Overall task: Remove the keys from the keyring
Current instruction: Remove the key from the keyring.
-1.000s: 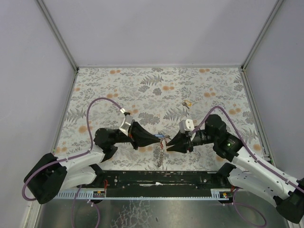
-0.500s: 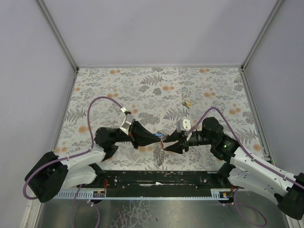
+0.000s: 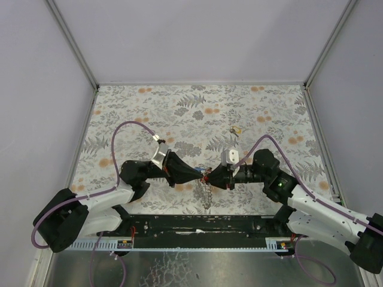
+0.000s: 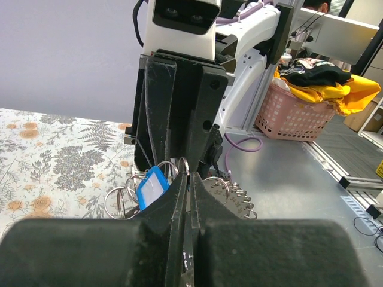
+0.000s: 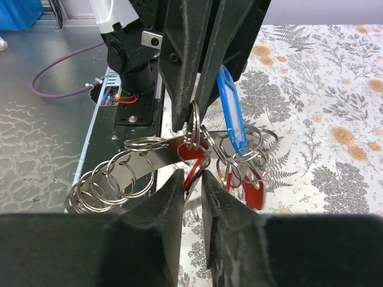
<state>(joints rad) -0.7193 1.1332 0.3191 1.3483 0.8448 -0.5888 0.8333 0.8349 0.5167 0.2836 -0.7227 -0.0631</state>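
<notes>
Floral cloth [image 3: 179, 113] spreads below grey walls [image 3: 197, 42]. In the air above it hangs the keyring [image 5: 194, 122], with the keys [image 5: 254, 191] and a chain of spare rings [image 5: 111, 179] dangling from it. The left gripper [image 4: 187, 194] is clamped tight on the keyring's top edge. The right gripper [image 5: 192, 182] faces it, its fingers [image 5: 170, 203] narrowly apart with a red tag [image 5: 192, 167] in the gap. Whether they bite the tag I cannot tell. A blue tag [image 5: 230, 104] hangs just beside.

The bunch looks light but stiff and slick. Its sprung steel coils will resist prying, and the thin tags are likely to swing and twist. The best hold is probably the flat of a tag or key head, close to its own small ring, with the pull along the coil rather than across it.

Off the cloth, in the left wrist view, a pink basket [image 4: 287, 122] holds yellow fabric [image 4: 341, 95] and a dark bundle [image 4: 314, 72].
</notes>
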